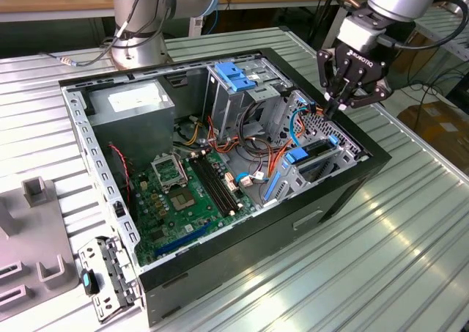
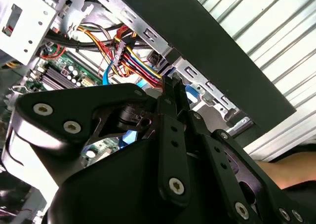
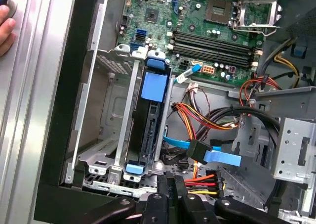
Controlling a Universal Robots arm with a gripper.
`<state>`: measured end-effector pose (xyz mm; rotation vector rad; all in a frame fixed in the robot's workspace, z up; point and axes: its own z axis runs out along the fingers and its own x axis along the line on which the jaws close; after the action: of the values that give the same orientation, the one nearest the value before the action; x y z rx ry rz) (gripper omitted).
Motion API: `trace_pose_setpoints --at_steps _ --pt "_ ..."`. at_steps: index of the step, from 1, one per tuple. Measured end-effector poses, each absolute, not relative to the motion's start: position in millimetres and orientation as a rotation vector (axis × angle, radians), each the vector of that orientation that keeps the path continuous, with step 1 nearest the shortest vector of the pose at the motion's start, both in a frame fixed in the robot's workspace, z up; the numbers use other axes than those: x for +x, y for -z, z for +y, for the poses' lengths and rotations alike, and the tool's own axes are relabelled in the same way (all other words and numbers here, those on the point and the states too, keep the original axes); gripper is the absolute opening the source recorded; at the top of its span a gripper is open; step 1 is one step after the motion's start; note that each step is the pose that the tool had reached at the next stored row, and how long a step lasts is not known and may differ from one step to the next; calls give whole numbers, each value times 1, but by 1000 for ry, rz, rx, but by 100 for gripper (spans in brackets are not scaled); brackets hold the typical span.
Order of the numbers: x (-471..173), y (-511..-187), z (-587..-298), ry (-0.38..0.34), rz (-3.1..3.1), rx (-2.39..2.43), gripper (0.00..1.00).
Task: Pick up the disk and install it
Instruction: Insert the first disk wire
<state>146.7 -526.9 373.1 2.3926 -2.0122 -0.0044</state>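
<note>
The pincer point(image 1: 338, 106) hangs over the corner of the open computer case point(image 1: 242, 262) at the exterior view's right, fingertips pointing down toward the drive bay, and its fingers point(image 3: 170, 192) are closed to a narrow gap, most likely stopped by something thin between them. The disk point(image 3: 149, 130) is already seated on edge in the bay cage point(image 3: 106, 135), blue rail caps at both ends, and a blue tab point(image 1: 299, 155) shows atop it in the exterior view. Here is the relation that counts: in the first wrist view the disk's long axis runs straight away from the closed fingertips toward the motherboard point(image 3: 217, 31), and its near blue end cap point(image 3: 134, 168) lies just beside the fingertips, slightly off to one side rather than dead in line. So the pincer sits at the disk's outer end, above it and a touch offset, with the disk stretching inward into the case. Whether the tips are touching that end cap I cannot tell. A bundle of coloured power wires point(image 3: 200, 182) and a blue data cable point(image 3: 217, 157) crowd the other side of the fingertips. A person's hand point(image 3: 6, 23) rests on the ribbed metal desk point(image 1: 410, 237) beyond the case wall, well apart from the pincer.
</note>
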Motion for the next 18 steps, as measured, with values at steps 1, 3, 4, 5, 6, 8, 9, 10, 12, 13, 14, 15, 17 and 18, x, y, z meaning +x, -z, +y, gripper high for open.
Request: trace_pose_setpoints --at_steps 1,3,4,5,6,8,9,10,12,13,14,15,17,18 --pt "147 -373 -527 5 -2021 2385 17" --pt "144 -373 -527 5 -2024 2383 17" --pt "143 -373 -527 5 -2024 2382 17" --pt "141 -373 -527 5 -2025 2382 17" --pt "140 -373 -527 5 -2026 2381 17" --pt "138 -373 -527 5 -2028 2379 17" --pt "138 -373 -527 5 -2029 2379 17" --pt "137 -373 -527 5 -2029 2378 17" --pt "136 -373 -527 5 -2031 2377 17" --pt "135 -373 -527 5 -2033 2376 17" --pt "135 -373 -527 5 -2034 2375 17" --pt "135 -373 -527 5 -2034 2374 17" --pt "134 -373 -527 5 -2035 2373 17" --pt "134 -373 -527 5 -2035 2373 17"
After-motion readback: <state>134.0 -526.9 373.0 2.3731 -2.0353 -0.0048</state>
